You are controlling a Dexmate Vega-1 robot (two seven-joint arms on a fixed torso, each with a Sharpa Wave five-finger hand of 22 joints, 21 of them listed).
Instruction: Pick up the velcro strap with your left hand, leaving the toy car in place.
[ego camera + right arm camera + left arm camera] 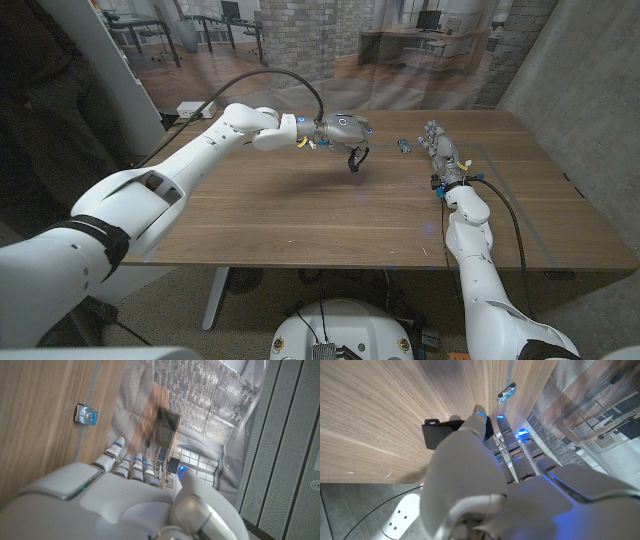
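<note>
Left hand (pixel 342 129) grips the velcro strap (pixel 356 158) above the table

Strap hangs black and looped from the fingers, clear of the wooden table (pixel 300 215); toy car (pixel 404 146) sits just beyond, nearer the right hand (pixel 440 150), which stands open, fingers straight, holding nothing, while the left arm reaches out level

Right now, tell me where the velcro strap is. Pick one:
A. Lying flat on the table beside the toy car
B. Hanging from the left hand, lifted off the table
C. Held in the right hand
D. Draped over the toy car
B: in the head view the velcro strap dangles from the left hand, lifted off the table, while the toy car sits apart near the right hand.
</note>
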